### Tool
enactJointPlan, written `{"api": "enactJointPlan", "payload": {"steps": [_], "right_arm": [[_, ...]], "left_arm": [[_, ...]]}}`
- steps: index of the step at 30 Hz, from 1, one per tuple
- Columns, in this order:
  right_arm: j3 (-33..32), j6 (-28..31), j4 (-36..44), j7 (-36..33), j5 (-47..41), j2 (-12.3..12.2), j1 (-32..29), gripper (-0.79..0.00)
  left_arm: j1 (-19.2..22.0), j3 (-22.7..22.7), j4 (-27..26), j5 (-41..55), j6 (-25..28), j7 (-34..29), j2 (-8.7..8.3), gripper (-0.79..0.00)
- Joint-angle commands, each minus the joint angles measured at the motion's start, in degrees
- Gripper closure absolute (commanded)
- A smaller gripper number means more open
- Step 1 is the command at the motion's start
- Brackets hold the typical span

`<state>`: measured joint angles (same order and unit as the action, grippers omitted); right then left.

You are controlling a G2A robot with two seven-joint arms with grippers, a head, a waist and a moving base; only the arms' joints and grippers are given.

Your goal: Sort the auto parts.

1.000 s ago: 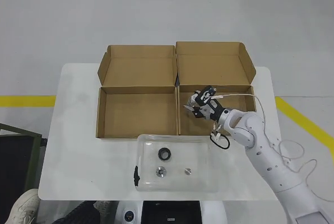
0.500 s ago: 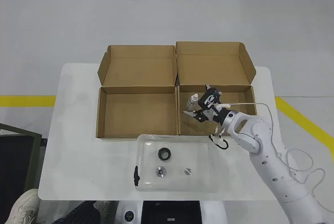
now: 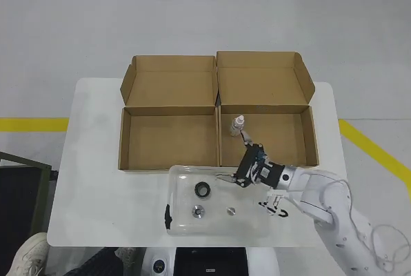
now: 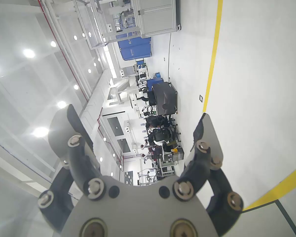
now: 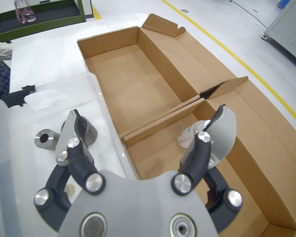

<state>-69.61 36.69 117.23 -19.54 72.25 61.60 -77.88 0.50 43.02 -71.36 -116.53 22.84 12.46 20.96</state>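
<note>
Hovering my right gripper, claw spread wide and empty, over the far edge of the clear tray by the table's near edge, I see a black ring, a steel cylinder and a small fastener inside. They look hard, dense and slick, so I'd pinch the cylinder across its round sides. My left gripper is spread too, and a white part stands in the right box's far-left corner.

Boxes are plain brown, the table white, the bin clear. In the bin, the ring is black, the cylinder silver. The floor line is yellow.
</note>
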Motion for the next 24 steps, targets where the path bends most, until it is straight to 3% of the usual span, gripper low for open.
{"api": "enactJointPlan", "payload": {"steps": [1,14,24], "right_arm": [[-0.1,0.9,1.9,-0.5,1.0,-0.2,-1.8,-0.785],[-1.4,7.6,7.5,1.0,8.9,-1.8,-11.4,-0.785],[-3.3,9.6,8.0,1.3,13.8,-2.7,-14.5,-0.785]], "left_arm": [[0.0,0.0,0.0,0.0,0.0,0.0,0.00,-0.785],[0.0,0.0,0.0,0.0,0.0,0.0,0.00,-0.785],[0.0,0.0,0.0,0.0,0.0,0.0,0.00,-0.785]]}}
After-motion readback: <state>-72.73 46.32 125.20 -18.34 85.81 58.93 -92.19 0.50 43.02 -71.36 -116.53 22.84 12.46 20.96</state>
